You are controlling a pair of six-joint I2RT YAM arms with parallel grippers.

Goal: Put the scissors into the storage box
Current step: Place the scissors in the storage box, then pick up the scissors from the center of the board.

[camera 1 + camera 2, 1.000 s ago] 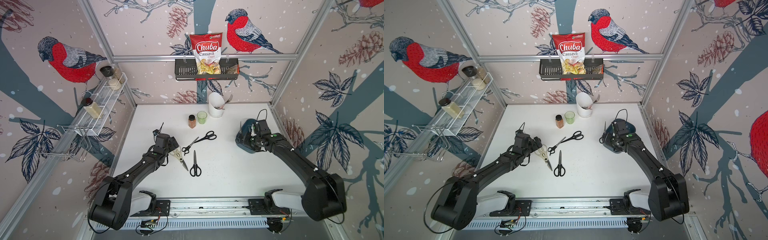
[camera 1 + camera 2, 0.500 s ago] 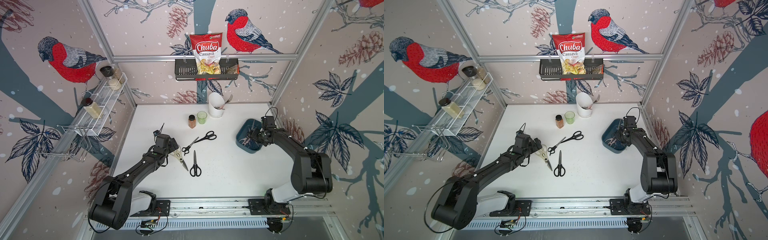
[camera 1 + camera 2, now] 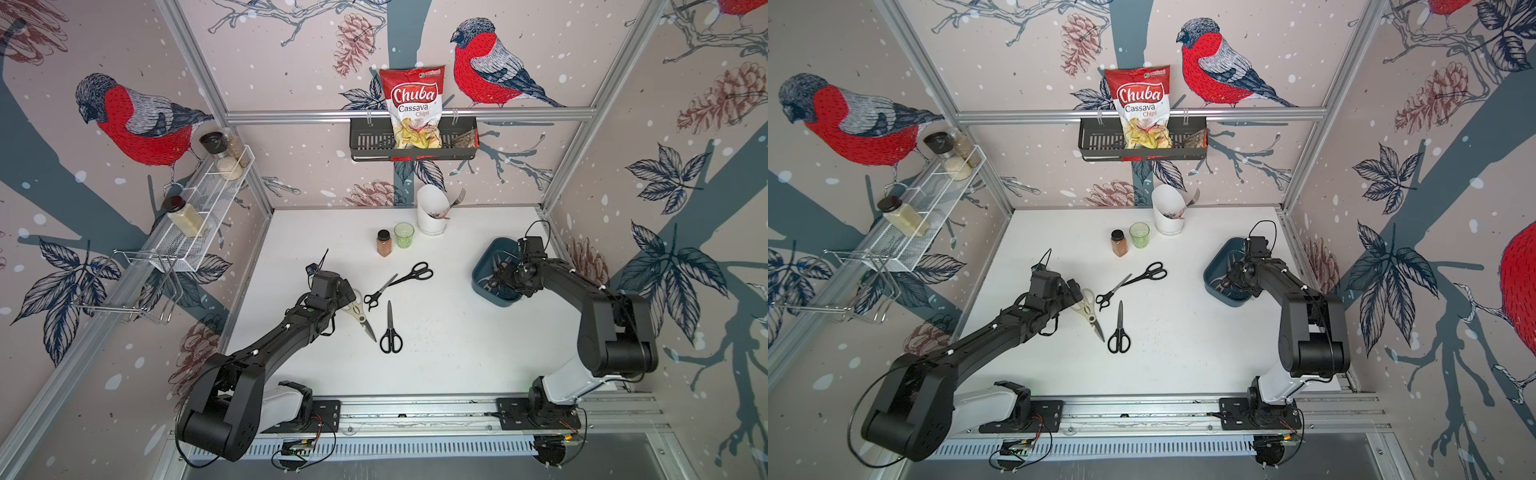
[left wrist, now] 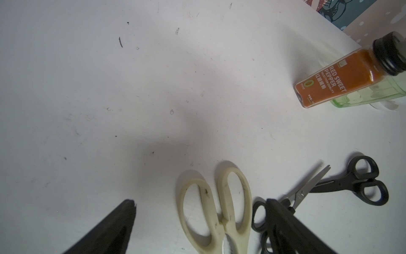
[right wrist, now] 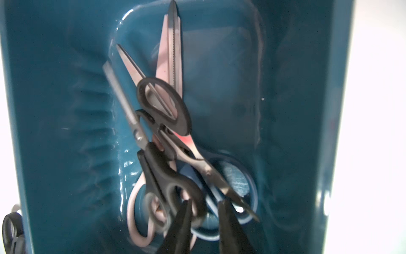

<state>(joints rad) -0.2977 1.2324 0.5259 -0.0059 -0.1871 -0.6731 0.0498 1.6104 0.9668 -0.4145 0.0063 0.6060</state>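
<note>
The storage box (image 3: 484, 286) (image 3: 1214, 284), a teal tub, sits at the table's right. Inside it (image 5: 55, 110) lie several scissors: a pink-handled pair (image 5: 134, 220), a blue-handled pair (image 5: 241, 182) and two black-handled pairs (image 5: 164, 103). My right gripper (image 3: 500, 278) (image 5: 204, 202) hangs inside the box, open a little, with nothing between its fingers; the black-handled pair (image 5: 167, 187) just beyond them is blurred. On the table lie cream kitchen shears (image 3: 359, 313) (image 4: 216, 209) and three black pairs (image 3: 390, 328) (image 3: 417, 271) (image 3: 372, 298). My left gripper (image 3: 345, 289) (image 4: 200, 203) is open, straddling the shears' handles.
A spice jar (image 3: 384, 243), a green glass (image 3: 404, 235) and a white utensil holder (image 3: 432, 210) with a fork stand at the back. A black basket (image 3: 365, 143) with a chips bag hangs on the rear wall. A wire shelf (image 3: 208, 208) lines the left wall.
My right arm swung its elbow inward and its gripper settled into the box, where the jaws parted. The left arm has barely moved.
</note>
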